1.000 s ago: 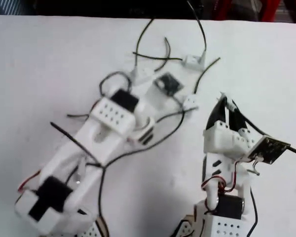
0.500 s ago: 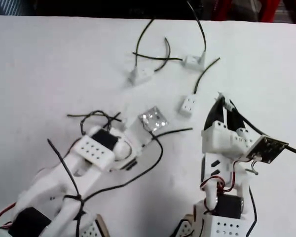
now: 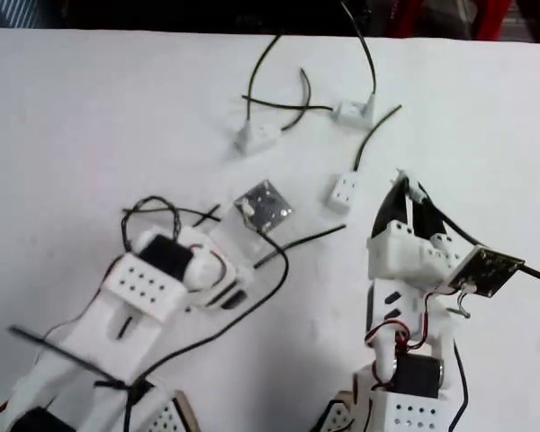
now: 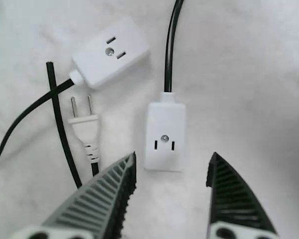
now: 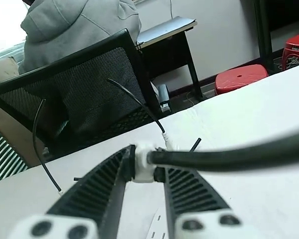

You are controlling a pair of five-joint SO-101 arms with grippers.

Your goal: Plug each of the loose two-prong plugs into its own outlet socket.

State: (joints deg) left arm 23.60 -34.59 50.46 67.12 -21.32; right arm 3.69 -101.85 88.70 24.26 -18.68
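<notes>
White tabletop [image 3: 72,108] holds a white rectangular outlet socket [image 4: 164,132] near the left gripper [image 4: 172,158], fingers apart, while the right gripper [image 5: 147,160] is clamped on a white plastic plug [image 5: 143,172] with black cord, so probably best to square prongs to slots before pushing.

Left arm [image 3: 144,283] back from among the outlet sockets [image 3: 344,191], toward the table's [image 3: 72,135] near-left corner.

The left arm [image 3: 139,292] is lying stretched low and diagonally forward, the left gripper [image 4: 172,159] pointing downward with its jaws spread wide. The right arm [image 3: 414,256] is sitting folded near its base, the right gripper [image 5: 147,167] pinching a white plug [image 5: 142,160].
</notes>
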